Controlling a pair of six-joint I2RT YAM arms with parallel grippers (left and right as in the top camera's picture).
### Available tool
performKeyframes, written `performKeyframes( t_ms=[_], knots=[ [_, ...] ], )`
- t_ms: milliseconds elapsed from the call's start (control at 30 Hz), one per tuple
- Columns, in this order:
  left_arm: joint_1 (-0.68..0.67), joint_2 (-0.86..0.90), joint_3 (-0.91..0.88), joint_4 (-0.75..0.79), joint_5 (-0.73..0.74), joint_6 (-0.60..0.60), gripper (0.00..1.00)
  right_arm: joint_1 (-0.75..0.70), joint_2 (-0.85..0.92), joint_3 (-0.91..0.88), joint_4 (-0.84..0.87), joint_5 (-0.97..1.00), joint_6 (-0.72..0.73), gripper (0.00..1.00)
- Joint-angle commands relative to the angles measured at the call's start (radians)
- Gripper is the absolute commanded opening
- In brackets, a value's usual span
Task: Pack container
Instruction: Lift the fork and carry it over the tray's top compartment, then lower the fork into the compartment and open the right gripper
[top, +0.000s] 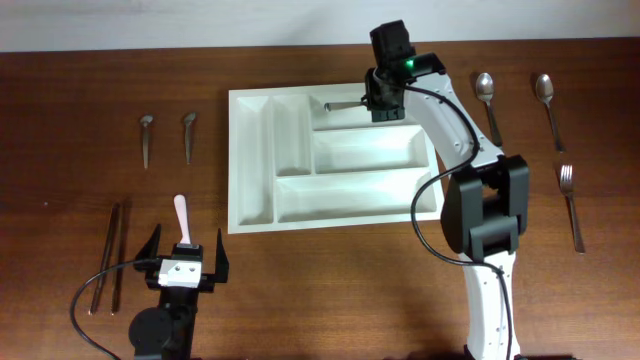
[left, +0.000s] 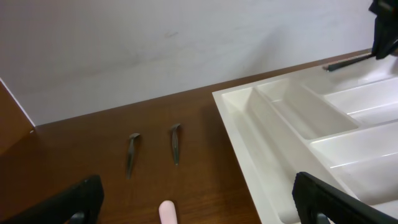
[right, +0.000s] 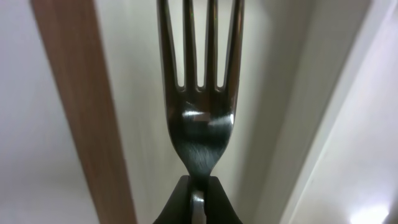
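Note:
The container (top: 252, 160) is a large white cutlery tray in the middle of the table; it also shows in the left wrist view (left: 267, 134). My right gripper (top: 383, 100) is shut on a metal fork (right: 199, 112) and holds it over the tray's top long compartment, tines pointing right (top: 342, 104). The fork's end shows in the left wrist view (left: 345, 62). My left gripper (top: 185, 258) is open at the front left, over the near end of a pink-handled utensil (top: 181, 215), which also shows in the left wrist view (left: 166, 213).
Two small spoons (top: 147, 138) (top: 188, 134) lie left of the tray. Dark chopsticks (top: 110, 255) lie at the front left. Two spoons (top: 488, 100) (top: 548, 105) and a fork (top: 570, 205) lie right of the tray.

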Motion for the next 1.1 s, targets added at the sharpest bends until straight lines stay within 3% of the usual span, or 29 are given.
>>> performKeyframes(
  t_ms=[0,400,467,567,633,833,933,1067],
  knots=[
    [0.003,-0.008,-0.008,0.000,-0.007,-0.002,0.99,0.004,0.029,0.016,0.003,0.025,0.022,0.04],
    [0.003,-0.008,-0.008,0.000,-0.007,-0.002,0.99,0.002,0.061,0.016,0.022,0.042,0.021,0.05],
    [0.003,-0.008,-0.008,0.000,-0.007,-0.002,0.99,0.002,0.061,0.016,0.039,0.042,0.021,0.15],
    [0.003,-0.008,-0.008,0.000,-0.007,-0.002,0.99,0.002,0.061,0.016,0.051,0.042,-0.009,0.23],
    [0.003,-0.008,-0.008,0.000,-0.007,-0.002,0.99,0.002,0.061,0.016,0.058,0.042,-0.041,0.36],
    [0.003,-0.008,-0.008,0.000,-0.007,-0.002,0.99,-0.016,0.060,0.016,0.097,0.040,-0.154,0.43],
    [0.003,-0.008,-0.008,0.000,-0.007,-0.002,0.99,-0.041,0.048,0.019,0.140,0.033,-0.304,0.61],
    [0.003,-0.008,-0.008,0.000,-0.007,-0.002,0.99,-0.107,-0.002,0.021,0.140,0.037,-0.375,0.85]
  ],
)
